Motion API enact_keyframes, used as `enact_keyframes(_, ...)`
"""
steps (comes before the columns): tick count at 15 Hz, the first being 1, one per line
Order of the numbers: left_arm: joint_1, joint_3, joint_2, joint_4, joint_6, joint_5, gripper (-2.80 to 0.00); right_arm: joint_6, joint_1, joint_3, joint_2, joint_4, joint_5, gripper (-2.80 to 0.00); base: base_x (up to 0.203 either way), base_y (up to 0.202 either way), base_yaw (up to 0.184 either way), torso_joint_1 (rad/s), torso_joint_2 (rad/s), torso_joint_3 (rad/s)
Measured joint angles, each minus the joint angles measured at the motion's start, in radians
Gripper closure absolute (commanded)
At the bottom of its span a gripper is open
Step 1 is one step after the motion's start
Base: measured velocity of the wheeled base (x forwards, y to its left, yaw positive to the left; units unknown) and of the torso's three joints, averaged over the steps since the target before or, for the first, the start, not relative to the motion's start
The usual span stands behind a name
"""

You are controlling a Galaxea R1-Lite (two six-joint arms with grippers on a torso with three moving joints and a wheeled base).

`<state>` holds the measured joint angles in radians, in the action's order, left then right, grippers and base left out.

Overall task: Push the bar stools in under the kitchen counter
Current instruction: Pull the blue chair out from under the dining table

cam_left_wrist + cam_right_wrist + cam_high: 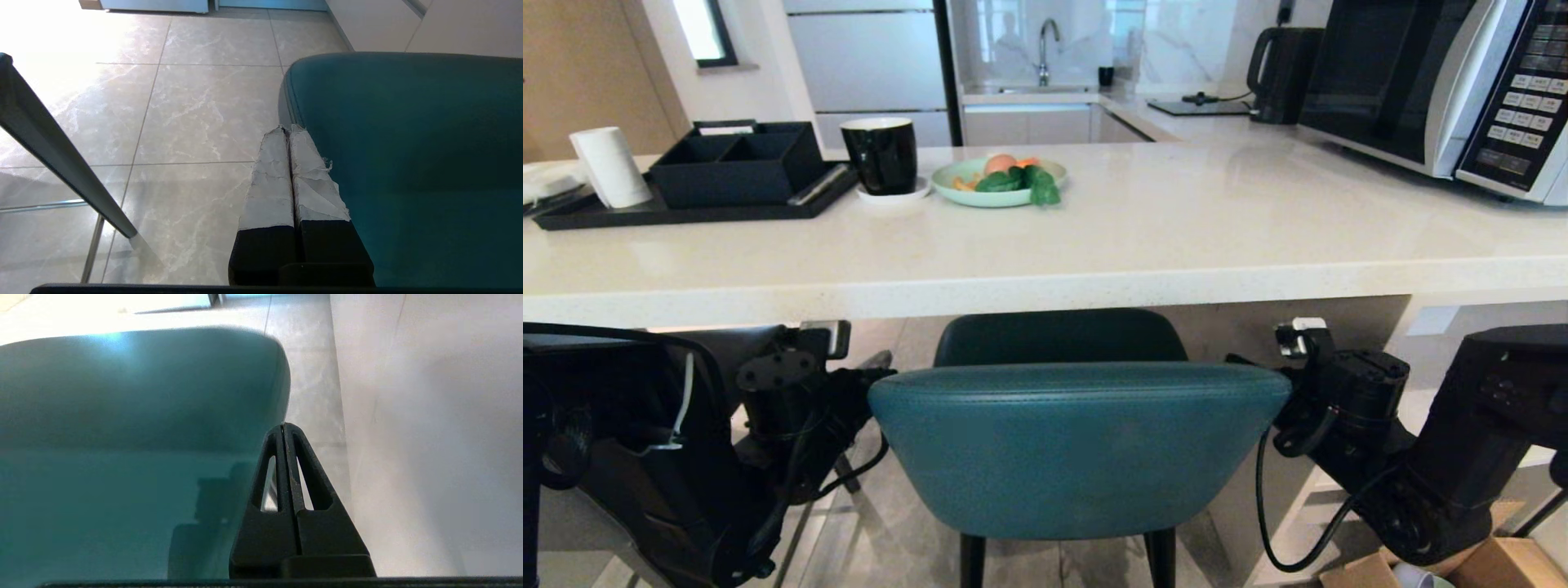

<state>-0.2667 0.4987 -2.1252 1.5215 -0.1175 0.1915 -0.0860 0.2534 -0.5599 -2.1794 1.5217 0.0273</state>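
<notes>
The left claw (288, 132), its fingers pressed together, is sitting by the left edge of the teal stool (1078, 445) so it can push without grabbing. The stool's seat is already tucking under the white table (1045, 245). The right claw (284, 428), also pressed together, is guarding the right edge.

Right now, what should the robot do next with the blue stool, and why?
Probably keep pushing forward: the teal stool has its seat under the counter, but its back stands outside. The shut left hand and right hand flank that back.
</notes>
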Motion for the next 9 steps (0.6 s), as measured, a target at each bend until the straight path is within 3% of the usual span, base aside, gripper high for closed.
enact_keyframes(5, -0.058, 0.015, -0.006, 0.0, 0.0, 0.037, 0.0, -0.035, 0.034, -0.061, -0.003, 0.0, 0.027, 0.0, 0.0, 0.0, 0.0, 0.0, 0.0, 0.0)
enact_keyframes(9, -0.092, 0.007, -0.013, 0.002, -0.001, 0.06, 0.0, -0.036, 0.057, -0.03, -0.003, 0.0, 0.058, 0.0, 0.0, 0.0, 0.0, 0.0, 0.0, 0.0)
